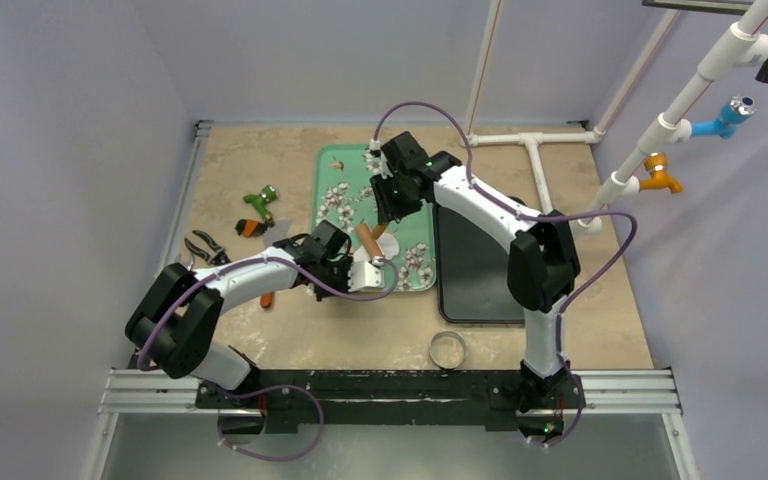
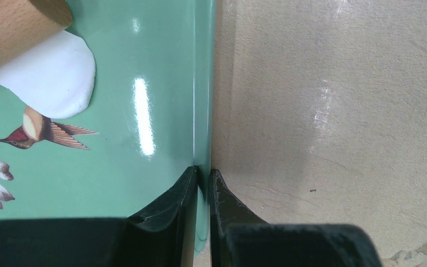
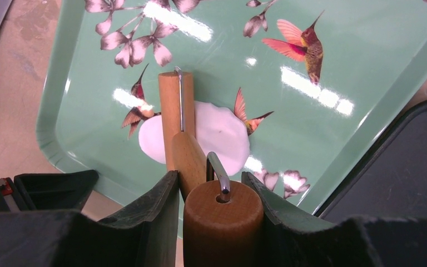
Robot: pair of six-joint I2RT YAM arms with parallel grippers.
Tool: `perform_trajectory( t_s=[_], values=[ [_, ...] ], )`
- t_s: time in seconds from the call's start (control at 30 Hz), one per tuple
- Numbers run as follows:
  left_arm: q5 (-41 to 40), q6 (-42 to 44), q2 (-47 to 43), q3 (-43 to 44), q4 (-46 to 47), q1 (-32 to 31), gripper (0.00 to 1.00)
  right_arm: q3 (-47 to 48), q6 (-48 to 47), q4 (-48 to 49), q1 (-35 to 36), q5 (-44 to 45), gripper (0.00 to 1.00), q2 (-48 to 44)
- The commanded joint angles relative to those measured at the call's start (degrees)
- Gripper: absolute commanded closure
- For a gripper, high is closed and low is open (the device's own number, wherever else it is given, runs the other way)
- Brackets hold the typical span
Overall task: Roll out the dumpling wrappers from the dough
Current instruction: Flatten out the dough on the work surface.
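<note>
Operator: Progress on the wrappers is to be logged. Where is the dough found?

Recorder: Dough (image 3: 222, 130) is noted in the near half of the green tray (image 3: 53, 117), pressed into a flat, uneven white patch. The rolling pin (image 3: 169, 111) is laid across it, touching it.

Operator: Grippers?

Recorder: The pin's wooden handle is clamped between the jaws of the right gripper (image 3: 210, 181). The tray's rim is pinched by the left gripper (image 2: 204, 172), jaws nearly together. The tray is judged to be steadied for rolling.

Operator: What is counted as done?

Recorder: One piece is flattened in part. Its outline is lopsided, and its thickness cannot be judged from these views, so it is possibly not thin enough yet. No finished wrapper is seen set aside. Nothing white is made out on the black tray (image 1: 475, 270) beside the green one. The metal ring (image 1: 447, 349) lies on the table (image 1: 260, 150) near the front edge, apart from both trays, untouched.

Operator: Left to do?

Recorder: Further passes are expected, probably followed by trimming with the ring and moving the round off. An early-to-middle stage is judged.
</note>
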Motion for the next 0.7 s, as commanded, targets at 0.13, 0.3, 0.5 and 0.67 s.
perform_trajectory(
  t_s=[0.13,0.3,0.5,0.67],
  values=[
    [2.3,-2.2,0.9,-0.5,-10.9,0.3,1.0,-3.3,-8.5,-15.2,-4.4,33.6,1.0,1.7],
    [2.3,-2.2,1.0,-0.5,-11.0,0.3,1.0,-3.2,-8.1,-15.9,-4.2,30.7,1.0,0.0],
    [2.4,-2.2,0.9,-0.4,-11.1,0.3,1.0,-2.0,-8.3,-15.5,-4.0,20.9,1.0,-4.0],
    [2.4,-2.2,1.0,-0.4,-11.1,0.4,1.0,-2.6,-9.1,-11.8,-4.0,8.3,1.0,-7.7]
  ],
)
